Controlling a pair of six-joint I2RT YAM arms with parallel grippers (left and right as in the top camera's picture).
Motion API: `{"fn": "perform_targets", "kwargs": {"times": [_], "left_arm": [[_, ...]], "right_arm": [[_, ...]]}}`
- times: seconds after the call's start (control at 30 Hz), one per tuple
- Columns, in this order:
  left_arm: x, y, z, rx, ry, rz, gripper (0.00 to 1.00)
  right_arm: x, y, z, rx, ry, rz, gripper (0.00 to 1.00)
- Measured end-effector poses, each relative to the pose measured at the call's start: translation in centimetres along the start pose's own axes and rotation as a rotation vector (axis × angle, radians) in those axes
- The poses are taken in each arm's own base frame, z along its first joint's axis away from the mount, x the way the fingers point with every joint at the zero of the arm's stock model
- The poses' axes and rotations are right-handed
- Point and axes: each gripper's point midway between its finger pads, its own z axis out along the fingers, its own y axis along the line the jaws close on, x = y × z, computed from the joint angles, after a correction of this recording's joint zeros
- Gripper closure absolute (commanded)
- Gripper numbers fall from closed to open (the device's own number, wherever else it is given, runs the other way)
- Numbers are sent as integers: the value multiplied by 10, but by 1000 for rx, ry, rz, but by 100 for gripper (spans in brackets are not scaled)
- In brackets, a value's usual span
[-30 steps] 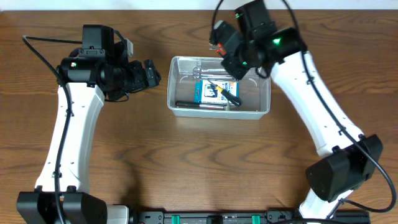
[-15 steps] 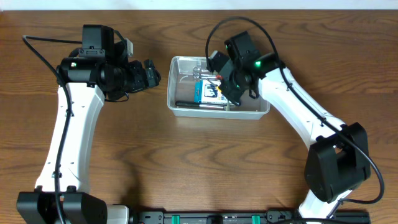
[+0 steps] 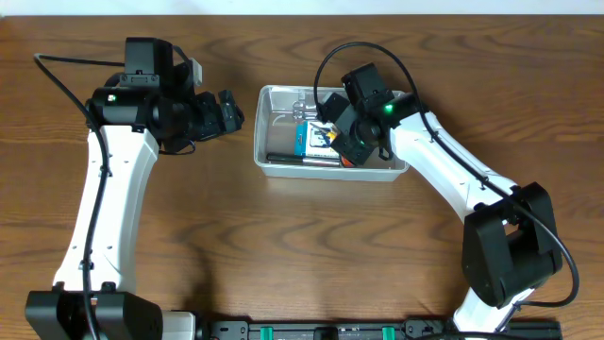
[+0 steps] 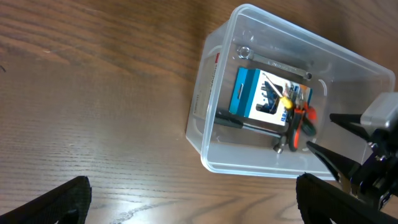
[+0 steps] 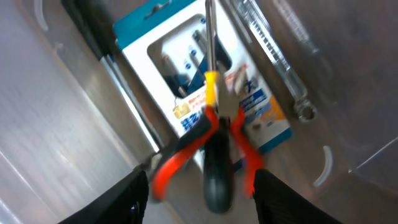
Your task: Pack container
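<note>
Brown wood grain runs across the worktop (image 3: 283, 247), and the container (image 3: 326, 174) sits on it toward the far edge, between the two arms, its long side running left to right. It is a clear plastic tub with rounded corners, standing upright. A blue-and-white box (image 4: 252, 98) lies flat on its floor. A silver wrench (image 4: 280, 65) rests along the far wall just beside the box. A dark-handled tool with a slim metal shaft (image 3: 302, 158) lies along the near wall. A screwdriver (image 5: 214, 167) with a black handle and a yellow collar lies across the box, its shaft pointing over the printed face. Red-handled pliers (image 5: 180, 152) lie crossed with the screwdriver, their handles splayed to either side of the black handle. The right gripper (image 4: 320, 130) reaches down into the right part of the tub, directly over the pliers and screwdriver. Its fingers (image 5: 130, 198) stand apart on either side of those two tools and clamp nothing. The wrist view is blurred, so I cannot tell whether a fingertip brushes a red handle. The left gripper (image 3: 229, 111) hangs over bare wood just left of the tub, clear of its wall. It points toward the tub with its fingers (image 4: 59, 202) spread as wide as they go and nothing between them.
</note>
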Motion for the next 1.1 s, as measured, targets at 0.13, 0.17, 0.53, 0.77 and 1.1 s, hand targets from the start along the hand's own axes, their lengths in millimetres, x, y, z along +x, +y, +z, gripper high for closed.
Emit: {"fn": "perform_targets", "kwargs": {"times": [0.13,0.17,0.53,0.77,1.1], "left_arm": [[0,0,0,0,0,0,2],[0,0,0,0,0,0,2],[0,0,0,0,0,0,2],[0,0,0,0,0,0,2],[0,0,0,0,0,0,2]], "right_arm": [[-19,-11,-13,38,-45,94,28],[-27,-19,-21,66,-63,141,20],[-35,-173,-209,492,-328,613,1],[8,-218,-260,628,-374,749,1],[9,-218,-260,628,-374,755,1]]}}
